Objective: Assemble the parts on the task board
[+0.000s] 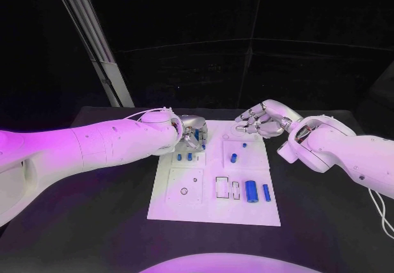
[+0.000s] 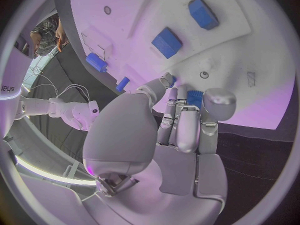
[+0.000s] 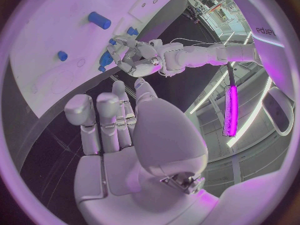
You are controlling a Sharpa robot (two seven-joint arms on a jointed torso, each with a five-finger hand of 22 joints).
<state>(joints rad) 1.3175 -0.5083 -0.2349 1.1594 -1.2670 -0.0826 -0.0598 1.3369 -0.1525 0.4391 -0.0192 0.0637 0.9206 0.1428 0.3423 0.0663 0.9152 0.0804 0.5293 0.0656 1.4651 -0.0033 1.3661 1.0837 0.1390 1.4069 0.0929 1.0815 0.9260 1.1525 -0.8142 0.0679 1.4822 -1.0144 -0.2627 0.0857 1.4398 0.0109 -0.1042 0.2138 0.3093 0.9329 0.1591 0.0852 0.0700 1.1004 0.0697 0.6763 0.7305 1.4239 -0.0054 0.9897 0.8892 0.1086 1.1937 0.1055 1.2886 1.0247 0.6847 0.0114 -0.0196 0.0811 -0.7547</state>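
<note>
Head view: left robot hand low over the far left part of the task board, fingers curled down around a small blue part. Likely risk: part slipping or tipping out of line if pressed down off-centre, since the fingers hide its seat. Right robot hand hovering above the board's far right corner, fingers curled in, nothing held. More blue parts lying near the board's middle and near edge.

Left wrist view: fingertips around the small blue part just above the white board. Could nudge neighbouring blue blocks if swung wide.

Right wrist view: right robot hand empty, fingers bent inward, clear of the desk.
</note>
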